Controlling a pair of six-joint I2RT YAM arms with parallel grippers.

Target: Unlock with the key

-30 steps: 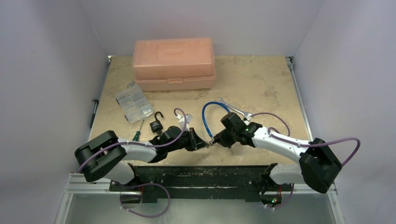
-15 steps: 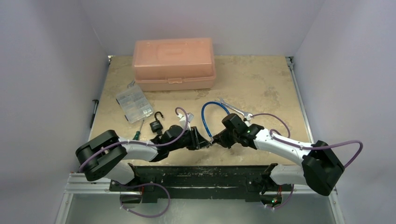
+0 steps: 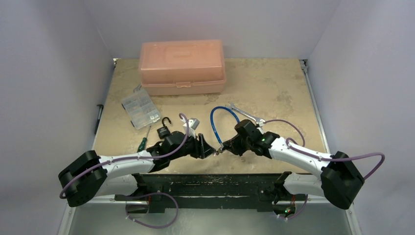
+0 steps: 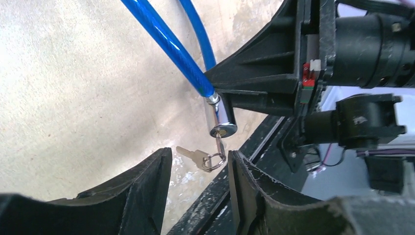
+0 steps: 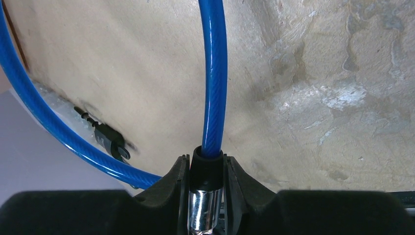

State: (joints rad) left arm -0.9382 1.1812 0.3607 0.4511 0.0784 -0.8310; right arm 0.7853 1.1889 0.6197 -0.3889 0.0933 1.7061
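Right pincer [image 5: 206, 171] clamps chrome lock barrel [image 5: 201, 213] | left pincer [image 4: 198, 164] agape — silver keys [image 4: 192, 155] dangling between

2 white-black arms [image 3: 122, 163], purple cables [image 3: 357, 155]

Your left gripper [image 4: 199, 159] has matt black plastic fingers [image 4: 142, 191], rough and grainy on the face, with pale scuffs along the edges. The cable [image 4: 166, 44] wears a smooth, glossy blue plastic jacket. It ends in a matt black collar [image 5: 206, 166] and a mirror-bright chromed metal lock barrel [image 4: 221, 119]. The bunch of keys [image 4: 195, 157] is bare silvery metal with a dull shine. The tabletop [image 4: 73, 98] looks like matt, mottled beige stone, with shinier worn patches. At the far edge you have a box [image 3: 181, 63] of smooth, translucent salmon plastic, and near the left edge a clear plastic organiser [image 3: 140, 107]. The padlock [image 3: 163, 131] looks black and matt. The wrench [image 3: 243, 114] is bright bare metal.
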